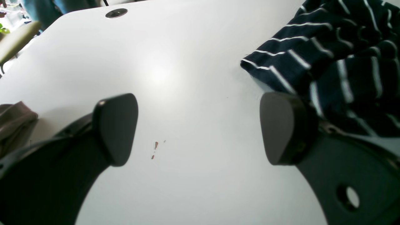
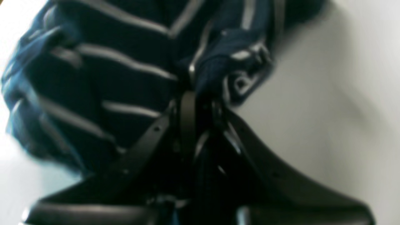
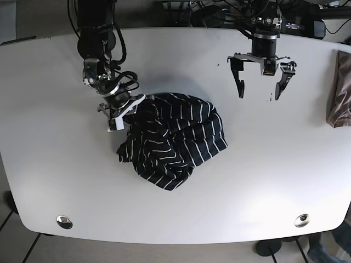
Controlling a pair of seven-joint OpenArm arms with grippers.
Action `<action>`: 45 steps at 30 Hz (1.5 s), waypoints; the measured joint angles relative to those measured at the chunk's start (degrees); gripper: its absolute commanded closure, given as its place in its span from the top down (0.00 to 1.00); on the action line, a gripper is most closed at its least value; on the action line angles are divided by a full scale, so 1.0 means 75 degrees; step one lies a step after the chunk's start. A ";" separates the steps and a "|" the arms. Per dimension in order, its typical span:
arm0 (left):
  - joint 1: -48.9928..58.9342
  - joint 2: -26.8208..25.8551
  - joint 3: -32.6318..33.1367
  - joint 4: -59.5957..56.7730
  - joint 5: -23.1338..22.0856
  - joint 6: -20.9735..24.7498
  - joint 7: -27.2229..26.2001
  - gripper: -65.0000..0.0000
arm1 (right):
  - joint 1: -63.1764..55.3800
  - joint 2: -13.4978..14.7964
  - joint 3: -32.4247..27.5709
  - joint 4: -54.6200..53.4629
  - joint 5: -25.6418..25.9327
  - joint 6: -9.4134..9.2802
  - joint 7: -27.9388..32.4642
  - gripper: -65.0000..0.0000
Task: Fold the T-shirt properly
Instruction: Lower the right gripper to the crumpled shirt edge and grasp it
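T-shirt lies crumpled, axis unclear; right gripper pinches it, left gripper gapes.

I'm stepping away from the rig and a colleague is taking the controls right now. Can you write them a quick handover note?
Right gripper: shut on the T-shirt, pinching its edge on the side nearest that arm.
Left gripper: open, holding nothing, above bare table beside the shirt.
T-shirt: navy with white stripes, crumpled in a heap mid-table.
Brown cloth lies at the table's edge, untouched.
Done: one edge gripped. Left: spread the shirt flat, then make every fold.
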 measured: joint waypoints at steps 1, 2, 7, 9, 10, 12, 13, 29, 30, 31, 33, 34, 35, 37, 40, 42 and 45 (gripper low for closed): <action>-0.0017 0.0003 0.0009 0.0000 0.0000 -0.0015 0.0000 0.87 | -0.0294 0.0003 -0.0067 0.0353 0.0000 0.0023 0.0017 0.05; -0.0029 -0.0009 0.0009 0.0000 0.0000 -0.0012 -0.0006 0.87 | -0.0597 -0.0003 -0.0122 0.0682 0.0006 0.0058 0.0023 0.05; -0.0020 -0.0020 -0.0003 -0.0012 -0.0003 0.0035 0.0000 0.87 | -0.1652 0.0344 -0.0635 0.1856 0.0000 0.0108 -0.0082 0.07; -0.0020 -0.0026 -0.0003 -0.0015 0.0000 0.0032 0.0000 0.87 | -0.1647 0.0431 -0.0662 0.1953 0.0009 0.0079 -0.0047 0.25; -0.0020 -0.0035 -0.0003 -0.0015 -0.0003 0.0032 0.0000 0.87 | -0.1606 0.0428 -0.0659 0.1950 0.0003 0.0076 -0.0050 0.35; -0.0020 -0.0041 -0.0006 -0.0020 -0.0003 0.0035 0.0000 0.87 | -0.1568 0.0425 -0.0659 0.1950 0.0006 0.0082 -0.0044 0.61; -0.0020 -0.0038 -0.0003 -0.0020 -0.0003 0.0032 0.0000 0.87 | -0.1568 0.0428 -0.0659 0.1950 0.0003 0.0079 -0.0055 0.72; -0.0087 -0.0038 0.0009 -0.0026 0.0000 0.0032 0.0003 0.87 | -0.0621 0.0248 0.0318 0.1521 0.0484 0.0093 -0.0775 0.82; -0.0140 -0.0041 0.0009 -0.0032 0.0000 0.0032 0.0017 0.87 | -0.0603 0.0221 0.0455 0.1408 0.0618 0.0111 -0.0775 0.82; -0.0184 -0.0044 0.0009 -0.0032 -0.0003 0.0035 -0.0006 0.87 | -0.0557 0.0195 0.0650 0.1174 0.0691 0.0111 -0.0784 0.82; -0.0163 -0.0041 0.0006 -0.0032 -0.0003 0.0035 -0.0003 0.87 | -0.0370 0.0216 0.0807 0.0705 0.0918 0.0000 -0.1137 0.82; -0.0157 -0.0038 0.0009 -0.0032 0.0000 0.0029 0.0006 0.87 | -0.0323 0.0239 0.0801 0.0536 0.1090 0.0023 -0.1134 0.82; -0.0152 -0.0041 0.0009 -0.0032 0.0000 0.0029 0.0003 0.87 | -0.0289 0.0239 0.0796 0.0405 0.1262 0.0029 -0.1128 0.82; -0.0169 -0.0044 0.0006 -0.0032 -0.0003 0.0035 0.0003 0.87 | -0.0294 0.0233 0.0720 0.0280 0.1402 0.0029 -0.1134 0.79; -0.0163 -0.0041 0.0003 -0.0032 0.0000 0.0029 0.0000 0.87 | -0.0306 0.0189 0.0688 0.0274 0.1431 0.0085 -0.1174 0.52; -0.0172 -0.0061 0.0105 -0.0079 -0.0003 0.0050 0.0000 0.87 | -0.0291 0.0146 0.0495 0.0274 0.1428 0.0079 -0.1166 0.23; -0.0140 -0.0044 0.0189 -0.0105 0.0000 -0.0041 -0.0003 0.87 | -0.0169 0.0073 0.0408 0.0393 0.1448 0.0114 -0.1393 0.05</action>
